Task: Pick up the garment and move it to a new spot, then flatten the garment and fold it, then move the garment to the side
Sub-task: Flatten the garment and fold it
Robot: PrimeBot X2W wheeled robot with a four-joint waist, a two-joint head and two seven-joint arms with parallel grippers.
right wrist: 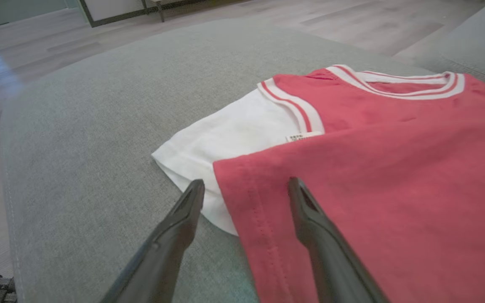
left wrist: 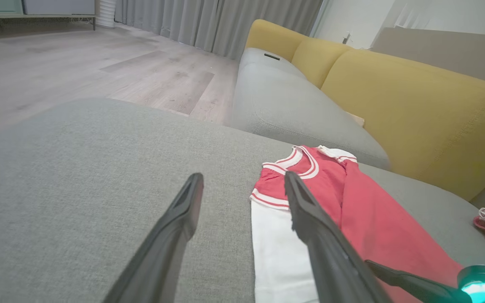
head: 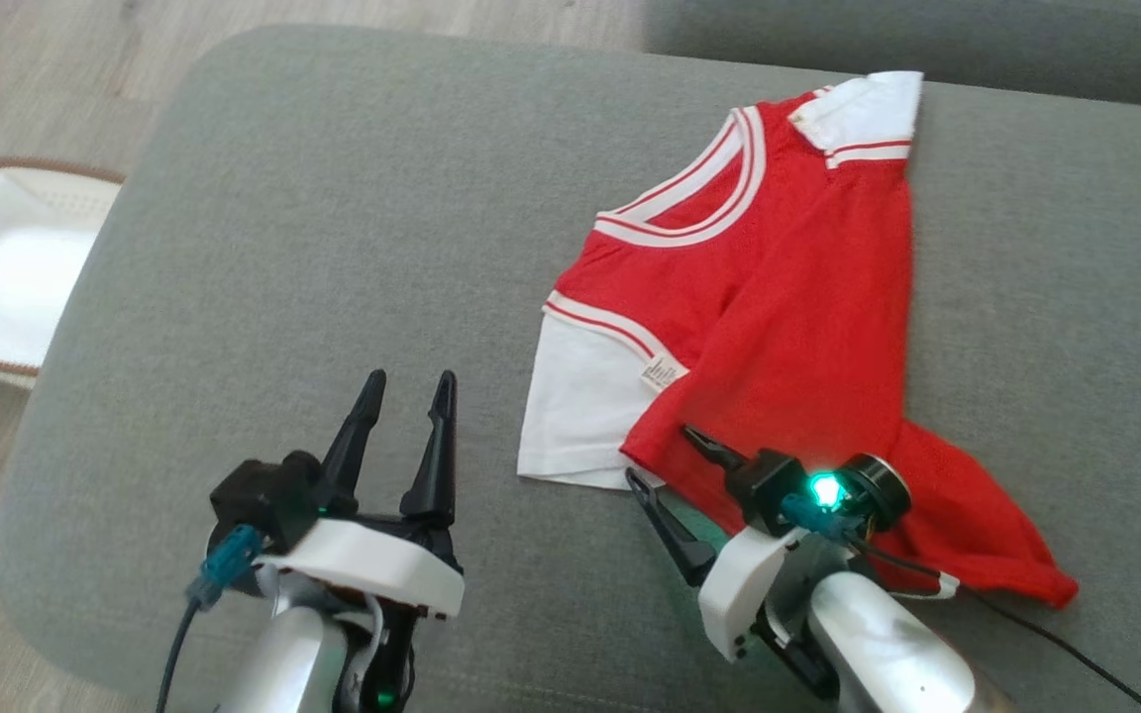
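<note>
Red mesh with a striped collar, the garment (head: 778, 297) lies on the grey cushion (head: 333, 248), its body doubled over so that a red hem corner (right wrist: 225, 172) overlaps the white sleeve (head: 580, 406). That corner sits just ahead of the tips of the right gripper (right wrist: 246, 185). Its jaws are spread wide and grasp nothing: one finger hangs over the red cloth, the other over the sleeve's edge and the cushion beside it. The step in hand looks like taking this corner, to straighten or carry on the fold. To do it well, the lower finger should probably slide under the top red layer alone and leave the sleeve below it on the cushion. The pinch should land just inside the stitched hem, where the cloth is firmest. A slow, low lift would likely keep the mesh from dragging the layers underneath. The left gripper (head: 411, 378) is also released and empty, over bare cushion, with the sleeve off to the side of its jaws. It could come across and pin the sleeve flat, or take the far hem, so that the fold line stays straight.
</note>
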